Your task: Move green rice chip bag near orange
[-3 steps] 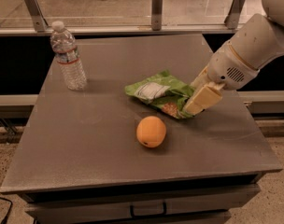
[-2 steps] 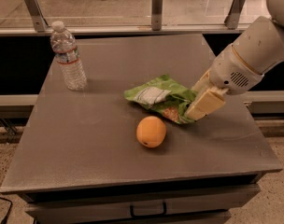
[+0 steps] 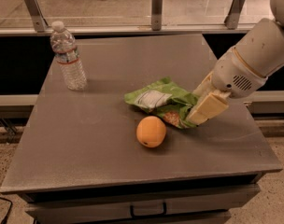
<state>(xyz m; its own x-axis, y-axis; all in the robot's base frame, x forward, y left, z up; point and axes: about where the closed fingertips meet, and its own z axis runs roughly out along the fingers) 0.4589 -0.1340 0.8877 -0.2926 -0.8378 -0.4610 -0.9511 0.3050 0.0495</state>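
The green rice chip bag (image 3: 163, 101) lies crumpled on the grey table (image 3: 109, 162), its white label patch facing up. The orange (image 3: 151, 131) sits just in front of the bag's left half, a small gap from it. My gripper (image 3: 195, 113), with cream-coloured fingers (image 3: 208, 107), comes in from the right and is opening at the bag's right edge. The bag's right end is partly hidden behind the fingers.
A clear plastic water bottle (image 3: 68, 57) stands upright at the table's back left. A railing with metal posts (image 3: 156, 8) runs behind the table. The table's right edge (image 3: 259, 134) is close under my arm.
My gripper has moved a little toward the front of the table, and the bag has come with it, closer to the orange. The orange and the bottle have not moved.
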